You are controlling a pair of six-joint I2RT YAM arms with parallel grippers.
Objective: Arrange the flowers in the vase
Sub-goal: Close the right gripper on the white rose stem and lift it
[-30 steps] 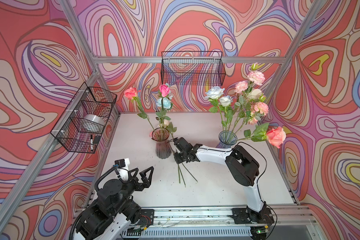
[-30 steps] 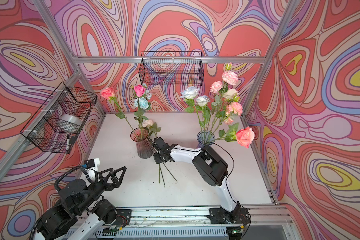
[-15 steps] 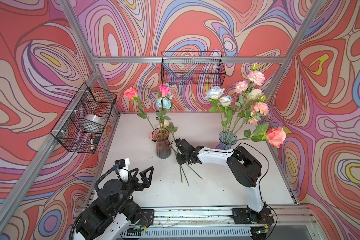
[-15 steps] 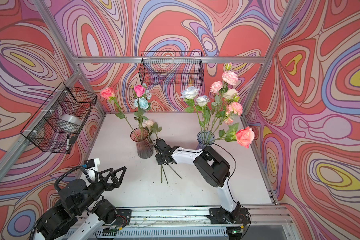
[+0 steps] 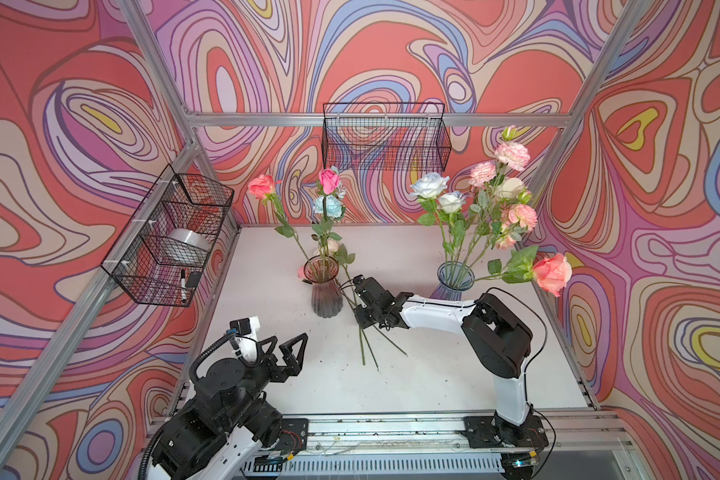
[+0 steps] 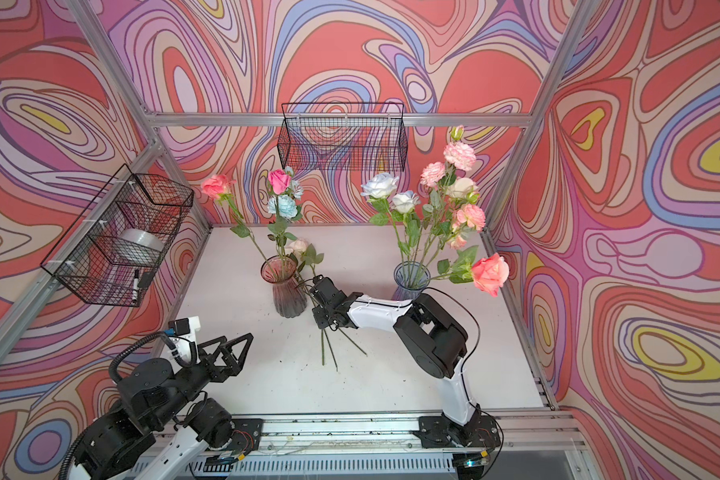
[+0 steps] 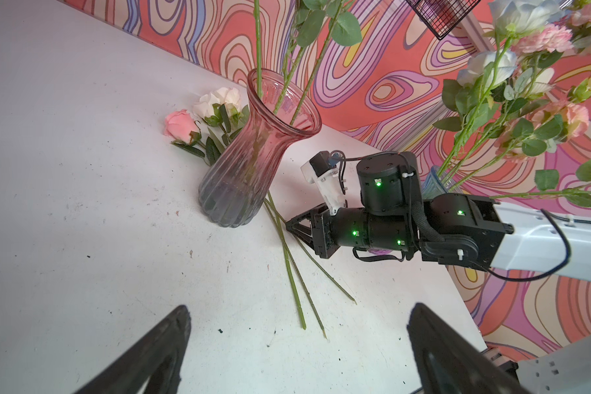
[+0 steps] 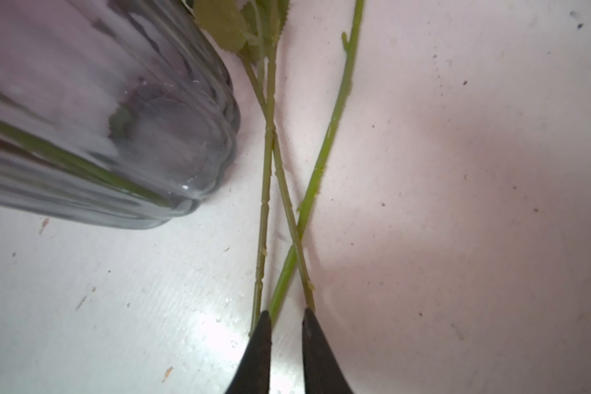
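**Top views.** Right hand (image 5: 359, 303) is reaching low across the desk (image 5: 433, 374). It is sitting just beside the foot of the pink vase (image 5: 327, 291), over three loose stems (image 5: 366, 345) that are lying fanned on the desk.
- Risk, as I judge it: a sideways sweep or a hurried lift is going to nudge that vase. It is carrying three tall flowers (image 5: 329, 183) and looking top-heavy.
- Left hand (image 5: 290, 337) is hovering near the front edge, spread wide, holding nothing.
- Grey-blue vase (image 6: 410, 280) is holding the bigger bunch. Its coral rose (image 6: 490, 272) is leaning far out toward the right arm's elbow, so a rising elbow could be snagging it.
- Side basket (image 5: 163, 249) is holding a tape roll (image 5: 188, 243) and a marker (image 5: 182, 286). Back basket (image 5: 385, 137) is showing nothing inside.

**Left wrist.** The loose stems are ending in a pink bloom (image 7: 180, 126) and a white bloom (image 7: 219, 99). Both are lying behind the pink vase, with their leaves just beside its wall. Pulling a stem tail-first is likely dragging bloom and leaves against the glass.

**Right wrist.** Fingertips (image 8: 260, 341) are standing nearly pressed together.
- One stem is running into the slim gap and another is touching the outside of a finger. I cannot tell whether the hand is actually pinching anything.
- The stems are crossing right ahead of the tips. Closing here could be catching two, or lifting one and flicking its neighbours.
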